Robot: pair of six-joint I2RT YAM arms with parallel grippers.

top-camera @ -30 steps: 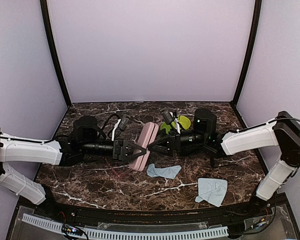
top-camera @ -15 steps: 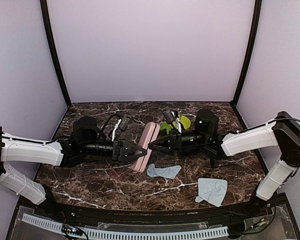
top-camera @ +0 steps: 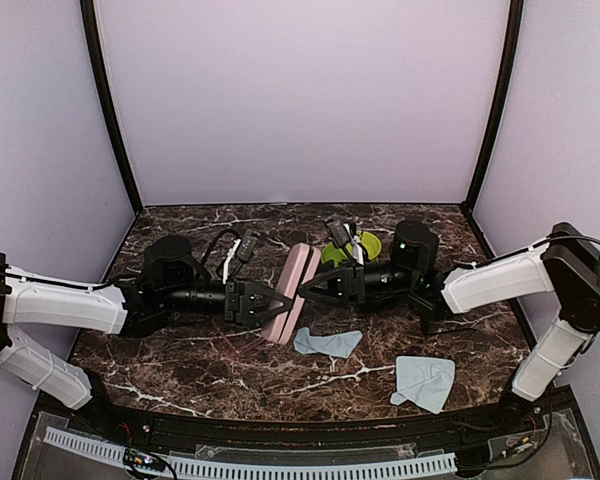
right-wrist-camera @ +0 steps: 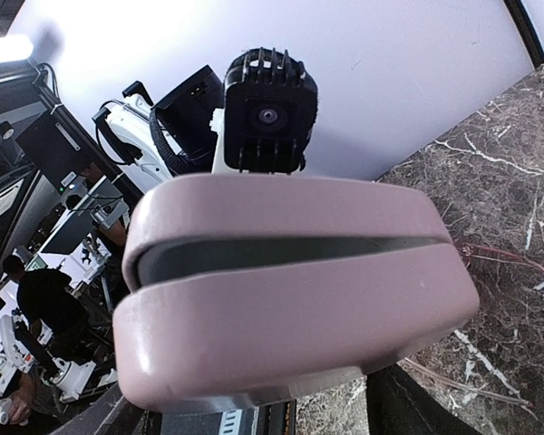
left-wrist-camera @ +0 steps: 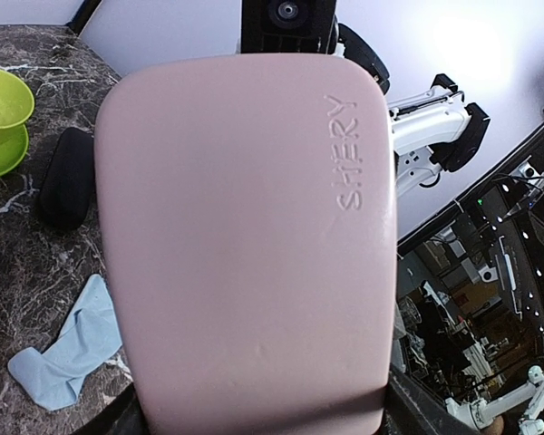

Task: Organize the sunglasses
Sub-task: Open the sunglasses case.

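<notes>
A pink rectangular case (top-camera: 288,300) is held up over the middle of the table between both grippers. My left gripper (top-camera: 276,300) comes in from the left, shut across the case's width. The case's broad face (left-wrist-camera: 245,245) fills the left wrist view. My right gripper (top-camera: 306,292) comes in from the right, its jaws closed against the case's seam side (right-wrist-camera: 290,299), where a dark gap shows between lid and base. A thin red-pink pair of sunglasses (top-camera: 242,344) lies on the marble under the left gripper, and its arms (right-wrist-camera: 512,258) show in the right wrist view.
A green bowl (top-camera: 365,246) stands behind the right gripper. A black oval case (left-wrist-camera: 68,177) lies near it. One blue cloth (top-camera: 328,342) lies just in front of the pink case, and another (top-camera: 425,381) lies at front right. Walls close off three sides.
The right gripper's jaws have narrowed onto the pink case, and that arm has barely moved. The left gripper and the case have barely moved.
</notes>
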